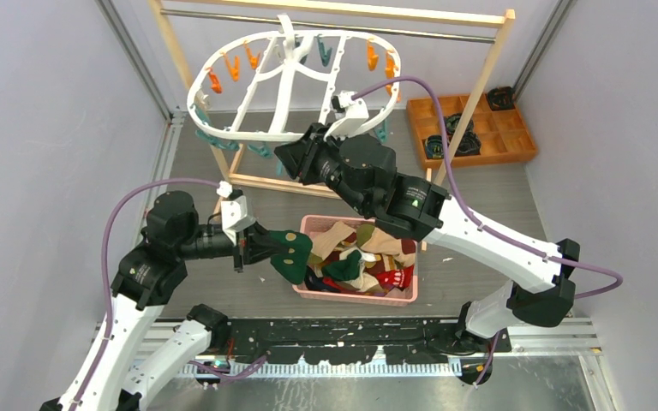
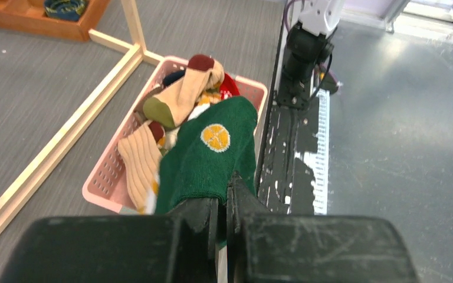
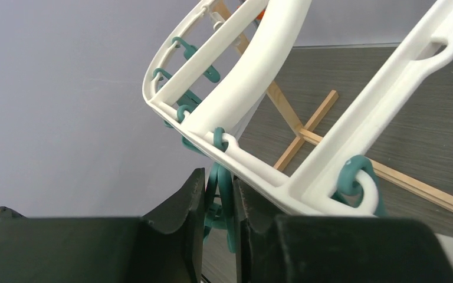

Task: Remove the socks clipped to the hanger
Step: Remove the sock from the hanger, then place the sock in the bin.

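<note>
My left gripper (image 1: 261, 246) is shut on a dark green sock (image 1: 292, 256) with a yellow round patch and holds it at the left edge of the pink basket (image 1: 308, 224). In the left wrist view the sock (image 2: 209, 153) hangs from my gripper (image 2: 226, 200) over the basket (image 2: 103, 180), which holds several socks (image 1: 368, 261). The white oval hanger (image 1: 296, 81) hangs from the wooden rack with orange and teal clips and no sock showing on it. My right gripper (image 1: 290, 159) is at its near rim. In the right wrist view it (image 3: 219, 200) is shut on a teal clip (image 3: 224, 197) under the rim (image 3: 259, 174).
The light wooden rack (image 1: 488, 68) with a metal rail stands at the back, its foot bars (image 1: 283, 181) on the grey floor behind the basket. An orange compartment tray (image 1: 471, 128) with dark items sits at the back right. Grey walls enclose both sides.
</note>
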You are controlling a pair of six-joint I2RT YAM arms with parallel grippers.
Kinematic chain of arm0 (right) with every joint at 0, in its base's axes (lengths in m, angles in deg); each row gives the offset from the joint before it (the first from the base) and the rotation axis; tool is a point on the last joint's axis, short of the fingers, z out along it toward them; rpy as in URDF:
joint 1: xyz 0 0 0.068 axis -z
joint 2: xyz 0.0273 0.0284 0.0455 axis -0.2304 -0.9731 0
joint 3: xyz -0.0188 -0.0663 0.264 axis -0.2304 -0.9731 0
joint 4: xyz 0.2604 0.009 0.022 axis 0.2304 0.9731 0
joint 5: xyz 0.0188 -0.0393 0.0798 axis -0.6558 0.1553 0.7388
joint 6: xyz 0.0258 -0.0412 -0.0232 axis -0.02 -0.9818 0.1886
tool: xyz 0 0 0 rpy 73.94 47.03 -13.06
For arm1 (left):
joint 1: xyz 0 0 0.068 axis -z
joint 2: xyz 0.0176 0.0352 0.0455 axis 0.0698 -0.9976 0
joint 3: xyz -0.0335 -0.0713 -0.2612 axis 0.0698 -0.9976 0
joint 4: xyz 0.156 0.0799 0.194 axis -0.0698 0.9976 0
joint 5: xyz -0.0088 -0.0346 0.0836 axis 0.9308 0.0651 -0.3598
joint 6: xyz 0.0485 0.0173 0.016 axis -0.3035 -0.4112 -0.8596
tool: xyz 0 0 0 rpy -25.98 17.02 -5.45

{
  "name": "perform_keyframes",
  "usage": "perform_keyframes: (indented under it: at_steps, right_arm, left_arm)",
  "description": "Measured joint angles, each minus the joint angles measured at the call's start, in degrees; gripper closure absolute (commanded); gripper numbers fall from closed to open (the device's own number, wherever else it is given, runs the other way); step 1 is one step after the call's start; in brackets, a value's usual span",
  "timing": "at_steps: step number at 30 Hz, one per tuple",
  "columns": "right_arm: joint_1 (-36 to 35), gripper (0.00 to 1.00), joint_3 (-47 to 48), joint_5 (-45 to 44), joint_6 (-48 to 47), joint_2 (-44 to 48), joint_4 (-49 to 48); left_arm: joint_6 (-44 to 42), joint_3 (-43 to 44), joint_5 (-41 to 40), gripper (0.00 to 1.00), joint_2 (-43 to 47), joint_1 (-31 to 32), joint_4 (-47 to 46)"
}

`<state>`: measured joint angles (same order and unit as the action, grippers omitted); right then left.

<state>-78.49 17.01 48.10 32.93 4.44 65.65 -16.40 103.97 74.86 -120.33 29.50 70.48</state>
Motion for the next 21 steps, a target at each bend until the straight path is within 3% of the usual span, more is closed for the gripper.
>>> perform_keyframes:
  at_steps: [2,3,6,10,13,19,21]
  right_arm:
    - [0.28,0.96,-0.07,0.31,0.42,0.0,0.02]
    - [0.44,0.86,-0.13,0.42,0.52,0.02,0.04]
    - [0.83,0.38,-1.38,1.68,0.61,0.59,-0.35]
    - [1.11,0.1,-6.75,5.88,-0.55,4.35,-0.42]
    - [1.16,0.01,-13.79,10.62,-0.98,9.86,-0.37]
    - [0.15,0.01,-29.55,17.9,-0.7,22.84,-3.39]
    - [-1.42,0.06,-34.1,19.58,-0.7,25.94,-5.73]
  left_arm:
    - [-2.03,0.0,0.17,1.0,0.09,0.0,1.99]
    - [-2.91,0.0,0.2,1.0,0.13,0.0,2.71]
    - [-5.09,0.0,0.24,1.0,0.52,0.0,4.92]
    - [-7.52,0.07,0.35,1.0,1.14,0.0,7.13]
    - [-8.76,0.15,0.59,1.0,1.33,0.0,8.0]
    - [-9.31,0.2,1.2,1.0,1.25,0.0,8.13]
    - [-9.03,0.28,1.38,1.0,1.05,0.0,8.04]
